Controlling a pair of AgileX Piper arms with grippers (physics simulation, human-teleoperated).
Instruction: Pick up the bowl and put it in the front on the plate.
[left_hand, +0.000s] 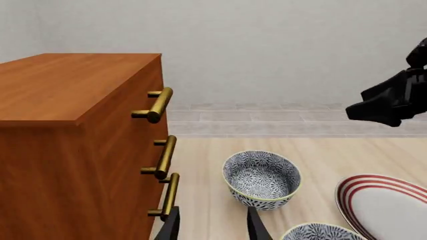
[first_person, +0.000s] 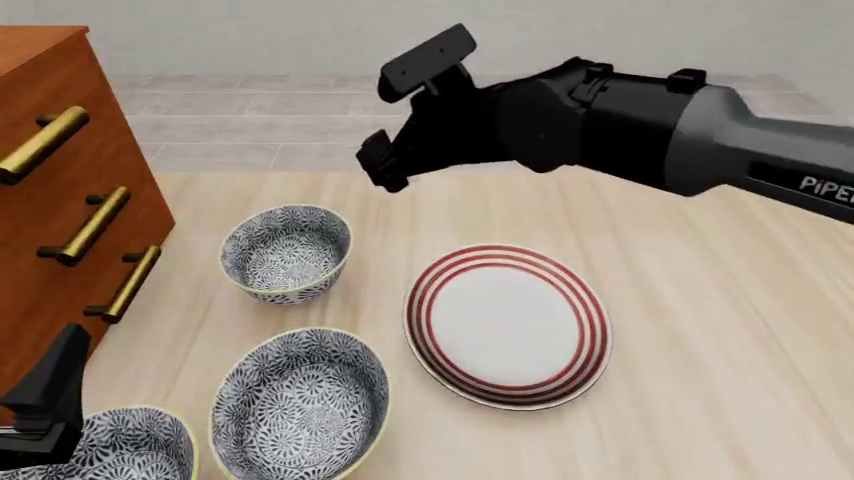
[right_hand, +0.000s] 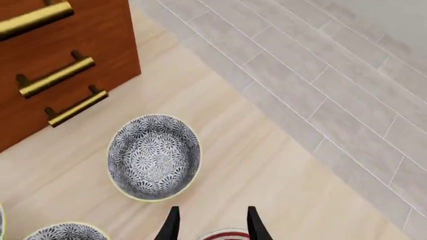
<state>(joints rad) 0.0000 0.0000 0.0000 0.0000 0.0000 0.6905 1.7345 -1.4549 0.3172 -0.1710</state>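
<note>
The bowl (first_person: 284, 252) (left_hand: 261, 179) (right_hand: 153, 157), blue-and-white with a pale yellow rim, stands upright on the table just left of the red-ringed white plate (first_person: 507, 325) (left_hand: 387, 205). High over the table hangs my right gripper (first_person: 378, 165) (right_hand: 212, 227), open and empty, behind the plate and to the right of the bowl. Low at the near left is my left gripper (first_person: 47, 400) (left_hand: 213, 227), also open with nothing between its fingers. It points toward the bowl from some distance.
Two more patterned bowls (first_person: 300, 405) (first_person: 114, 450) sit nearer the front left. A wooden drawer cabinet (first_person: 54, 190) (left_hand: 73, 140) with brass handles stands at the left. Grey tiled floor lies beyond the table's far edge (first_person: 240, 130).
</note>
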